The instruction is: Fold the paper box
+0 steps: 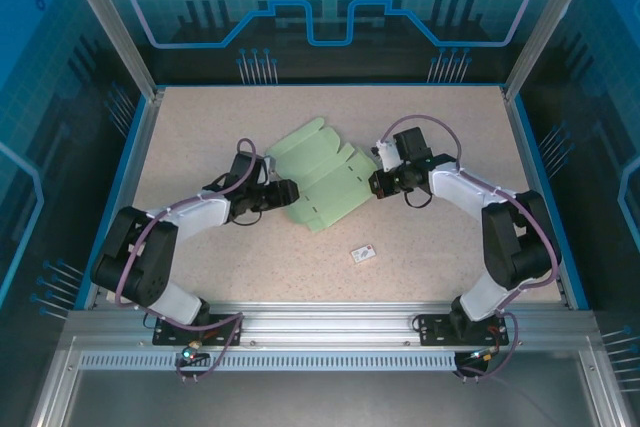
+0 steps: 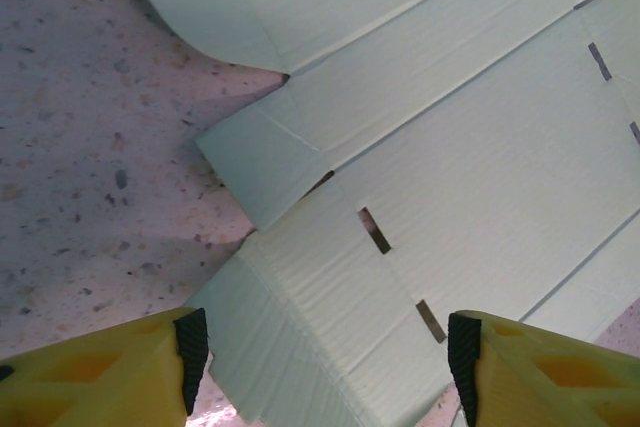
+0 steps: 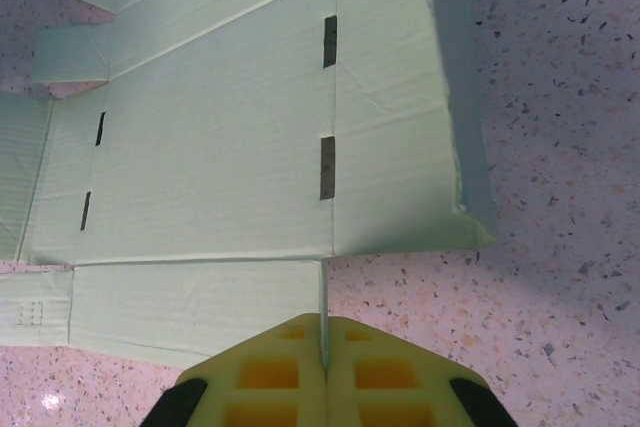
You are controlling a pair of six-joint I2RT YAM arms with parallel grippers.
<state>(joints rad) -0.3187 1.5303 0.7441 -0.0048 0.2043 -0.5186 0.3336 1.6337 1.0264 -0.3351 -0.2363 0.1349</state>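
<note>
The paper box (image 1: pixel 318 179) is a pale mint-green creased cut-out lying mostly flat in the middle of the table. My left gripper (image 1: pixel 290 195) is at its left edge. In the left wrist view the box (image 2: pixel 450 147) spreads ahead with slots and flaps, and one ridged flap lies between the black pads (image 2: pixel 190 355) of the open left gripper (image 2: pixel 325 362), touching neither. My right gripper (image 1: pixel 378 185) is at the box's right edge. It (image 3: pixel 324 347) is shut on a thin flap edge that stands upright between the yellow fingers, with the box (image 3: pixel 220 147) beyond.
A tiny white tag (image 1: pixel 363 253) with dark marks lies on the speckled table near the front, right of centre. A blue rim (image 1: pixel 128 177) borders the table, with aluminium posts at the back corners.
</note>
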